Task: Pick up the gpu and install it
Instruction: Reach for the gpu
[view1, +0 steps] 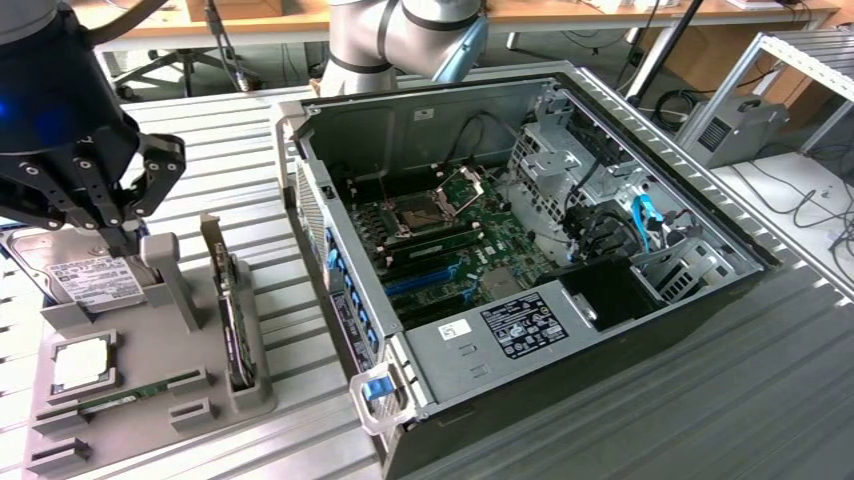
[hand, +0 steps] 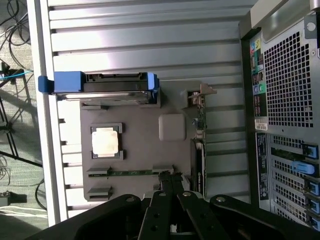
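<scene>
Gripper (view1: 124, 230) is hovering over the middle of the holder tray (view1: 154, 350), fingers clenched together, gripping nothing. gpu (view1: 235, 325) is standing on edge in its slot along the tray edge nearest the PC case (view1: 334, 190), untouched, clear of the gripper. Pick isn't done yet. Install is pending: no card is sitting in the motherboard (view1: 467, 250) slots.
</scene>
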